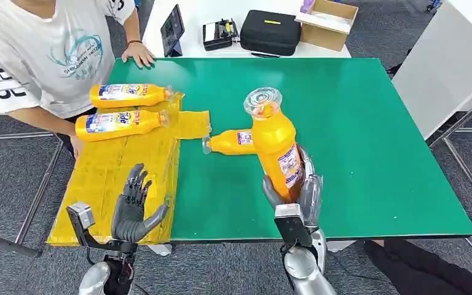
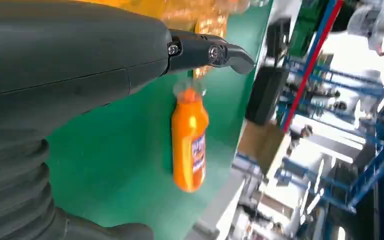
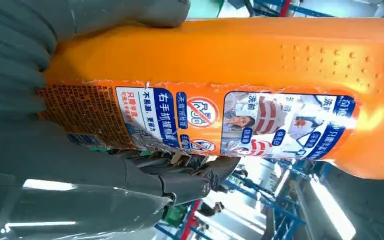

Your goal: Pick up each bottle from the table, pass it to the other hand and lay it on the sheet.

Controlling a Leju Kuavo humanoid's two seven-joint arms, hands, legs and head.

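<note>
My right hand (image 1: 298, 193) grips an orange bottle (image 1: 276, 144) by its lower body and holds it upright above the green table (image 1: 356, 135), clear cap up. Up close, its label (image 3: 220, 117) shows between the thumb and fingers (image 3: 180, 182). A second orange bottle (image 1: 228, 142) lies on the table behind it, cap pointing left; it also appears as the bottle (image 2: 189, 145) past my left fingers (image 2: 215, 52). Two more bottles (image 1: 129, 95) (image 1: 120, 122) lie on the yellow sheet (image 1: 117, 178). My left hand (image 1: 132, 206) is open above the sheet's near part, fingers spread.
A person in a white shirt (image 1: 43, 49) stands at the table's far left, one hand (image 1: 138, 54) on the table edge. A white table behind holds a tablet (image 1: 173, 29), a black case (image 1: 270, 31) and a cardboard box (image 1: 327, 23).
</note>
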